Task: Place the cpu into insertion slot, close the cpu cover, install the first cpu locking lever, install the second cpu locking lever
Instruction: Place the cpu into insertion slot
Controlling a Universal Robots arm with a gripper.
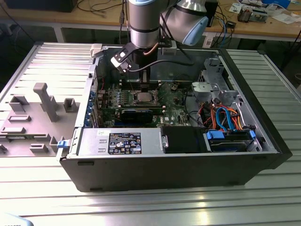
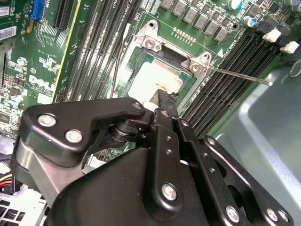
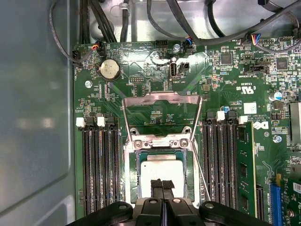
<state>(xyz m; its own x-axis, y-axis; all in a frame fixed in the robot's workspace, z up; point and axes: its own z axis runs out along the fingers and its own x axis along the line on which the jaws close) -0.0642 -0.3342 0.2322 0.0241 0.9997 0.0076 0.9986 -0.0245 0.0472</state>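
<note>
End effector (image 3: 162, 184) sits clenched, empty, tips just over cpu (image 3: 153, 168) seated in slot (image 3: 132, 169), cover (image 3: 162, 96) open; cpu likely light, stiff, fragile, so grip edges only.

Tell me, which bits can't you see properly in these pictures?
- First wrist view: the near edge of the cpu is hidden behind the end effector, so it is unclear whether they touch.
- Second wrist view: the end effector's black body covers part of the cpu.
- Exterior view: the insertion slot is too small to tell its parts apart.
</note>
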